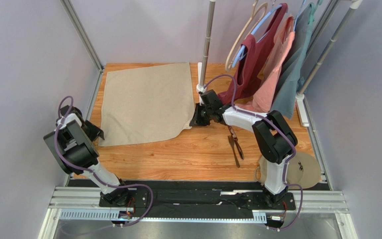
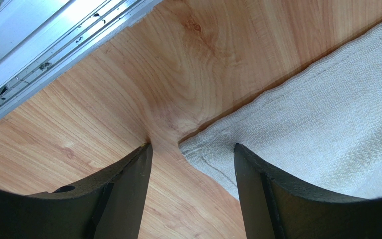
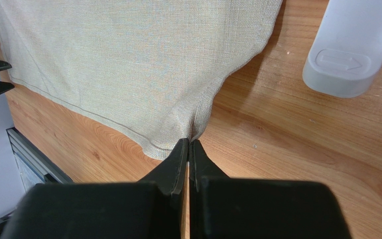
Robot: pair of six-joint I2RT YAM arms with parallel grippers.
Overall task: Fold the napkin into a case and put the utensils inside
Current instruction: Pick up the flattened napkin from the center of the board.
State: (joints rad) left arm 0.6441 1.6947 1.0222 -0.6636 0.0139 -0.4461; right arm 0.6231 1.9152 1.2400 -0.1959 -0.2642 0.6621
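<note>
napkin (image 1: 145,102) corner in right claw (image 3: 188,145), left claw (image 2: 193,159) agape nearby

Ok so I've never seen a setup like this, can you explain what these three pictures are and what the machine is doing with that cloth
These are two robot arms bolted at the near edge of a wooden table. One picture looks down from above; the other two come from cameras on each wrist.

On the table lies a beige napkin, spread flat. Dark utensils lie to its right, beside a round tan disc. Garments hang on a rack at the back.

The right end effector is shut on the napkin's near right corner. The left end effector is open, its fingers either side of the near left corner, not yet gripping.
</note>
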